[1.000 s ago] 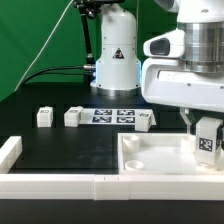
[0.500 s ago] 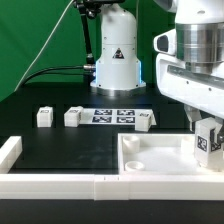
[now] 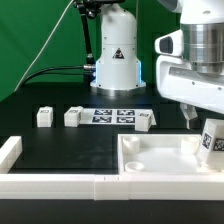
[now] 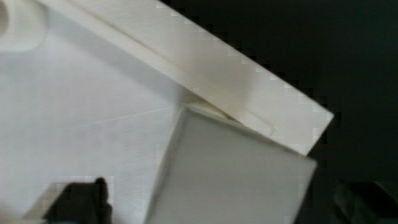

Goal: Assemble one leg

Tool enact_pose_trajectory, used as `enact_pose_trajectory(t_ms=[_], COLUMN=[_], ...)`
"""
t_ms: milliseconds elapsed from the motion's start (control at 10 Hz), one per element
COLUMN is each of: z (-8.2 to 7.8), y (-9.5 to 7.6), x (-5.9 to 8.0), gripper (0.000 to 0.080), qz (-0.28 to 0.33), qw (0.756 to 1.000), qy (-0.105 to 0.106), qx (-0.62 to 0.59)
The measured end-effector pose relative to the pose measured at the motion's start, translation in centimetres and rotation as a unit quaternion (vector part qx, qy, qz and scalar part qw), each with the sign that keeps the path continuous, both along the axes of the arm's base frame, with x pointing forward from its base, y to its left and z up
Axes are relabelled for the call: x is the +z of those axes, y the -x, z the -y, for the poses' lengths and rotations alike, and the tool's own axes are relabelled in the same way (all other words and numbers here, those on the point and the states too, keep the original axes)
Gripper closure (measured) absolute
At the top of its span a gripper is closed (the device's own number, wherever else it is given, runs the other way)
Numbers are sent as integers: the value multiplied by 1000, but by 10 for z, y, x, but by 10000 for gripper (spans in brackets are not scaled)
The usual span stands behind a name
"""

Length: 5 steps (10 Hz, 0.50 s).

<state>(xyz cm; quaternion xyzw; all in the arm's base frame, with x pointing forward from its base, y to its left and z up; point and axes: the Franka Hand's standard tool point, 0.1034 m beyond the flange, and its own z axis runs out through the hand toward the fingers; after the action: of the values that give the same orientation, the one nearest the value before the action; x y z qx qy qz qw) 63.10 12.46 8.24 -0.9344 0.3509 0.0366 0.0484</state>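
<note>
White leg [image 3: 212,143] released on tray [image 3: 135,160]
The pincer [image 3: 203,127] has let go of the leg, tilted, tag showing; the tray's corner lies just beneath the pincer.

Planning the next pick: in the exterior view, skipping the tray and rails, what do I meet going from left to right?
Leg one → leg two → marker board → leg three → leg four, tilted on the tray's corner.

Marker board [image 3: 113,116] flat on the black table [image 3: 60,147], white tray [image 3: 165,160] beside white border rails [image 3: 50,183].
</note>
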Motion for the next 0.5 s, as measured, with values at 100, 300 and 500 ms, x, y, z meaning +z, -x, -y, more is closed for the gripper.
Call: enact_pose_trajectory(t_ms=[100, 300, 500], z=[0, -1, -1], y=[0, 1, 1], x=[0, -1, -1], gripper=[155, 151, 151], qz=[9, 23, 33], qw=[997, 980, 955], qy=[-3, -7, -7], qx=[73, 195, 295])
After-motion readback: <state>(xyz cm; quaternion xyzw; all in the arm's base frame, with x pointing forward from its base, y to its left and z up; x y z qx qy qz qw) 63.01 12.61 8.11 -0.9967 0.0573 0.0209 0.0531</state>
